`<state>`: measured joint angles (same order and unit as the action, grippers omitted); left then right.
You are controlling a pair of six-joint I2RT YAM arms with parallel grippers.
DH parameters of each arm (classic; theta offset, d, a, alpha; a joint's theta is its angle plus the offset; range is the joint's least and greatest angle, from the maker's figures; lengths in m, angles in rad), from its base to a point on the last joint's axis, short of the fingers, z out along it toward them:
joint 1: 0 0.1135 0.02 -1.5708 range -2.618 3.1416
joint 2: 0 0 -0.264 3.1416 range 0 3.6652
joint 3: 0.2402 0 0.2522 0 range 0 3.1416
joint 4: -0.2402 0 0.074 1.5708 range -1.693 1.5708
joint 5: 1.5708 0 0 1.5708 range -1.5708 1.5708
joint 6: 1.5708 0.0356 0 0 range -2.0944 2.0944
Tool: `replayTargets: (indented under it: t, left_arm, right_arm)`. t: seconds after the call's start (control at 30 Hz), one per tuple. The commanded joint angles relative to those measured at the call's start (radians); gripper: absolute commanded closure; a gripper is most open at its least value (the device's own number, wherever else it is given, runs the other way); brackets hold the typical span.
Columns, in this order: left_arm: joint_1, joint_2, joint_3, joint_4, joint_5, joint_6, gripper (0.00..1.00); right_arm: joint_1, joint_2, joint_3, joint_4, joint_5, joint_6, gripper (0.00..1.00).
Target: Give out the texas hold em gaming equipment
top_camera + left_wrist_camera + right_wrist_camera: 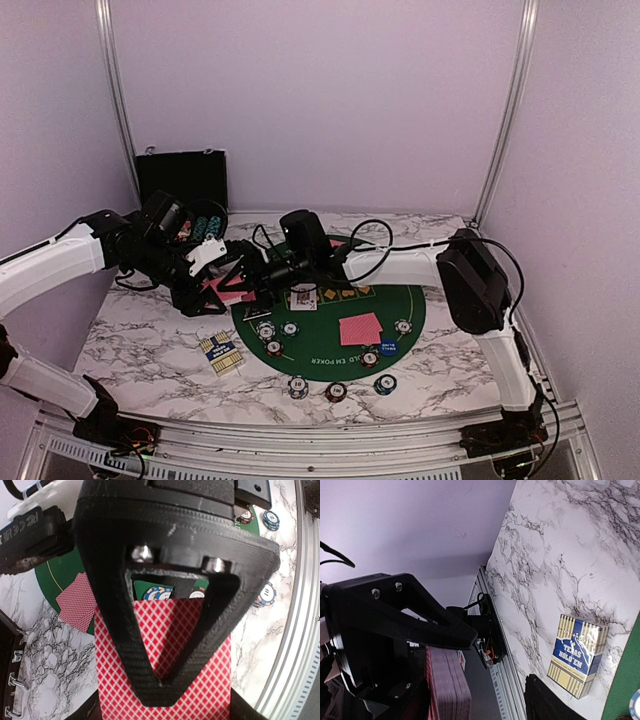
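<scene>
Card dealing is under way. The left gripper (236,282) is clamping the deck of red-backed cards (112,680) just off the green mat's (300,345) left edge. The right gripper (264,274) is waiting with jaws parted, the deck's edge lying just beside one finger (contact not discernible). Judged next: pinching only the top card, which demands shallow, precise closure.

Top view: high above near edge, facing down on desk (130,350). Wrist views: close-up; both show card deck (165,645).
</scene>
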<state>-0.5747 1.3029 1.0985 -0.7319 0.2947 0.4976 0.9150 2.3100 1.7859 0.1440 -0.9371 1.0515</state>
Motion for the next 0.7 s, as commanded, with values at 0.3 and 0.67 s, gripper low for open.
replayTargets:
  t: [0.3, 0.67]
  left_arm:
    - [0.004, -0.017, 0.027, 0.016, 0.019, 0.003, 1.0]
    - [0.004, -0.017, 0.029, 0.016, 0.014, 0.004, 1.0]
  right_arm:
    - [-0.031, -0.096, -0.058, -0.027, 0.002, -0.028, 0.5]
    - [-0.048, -0.165, -0.124, 0.023, -0.007, 0.007, 0.63]
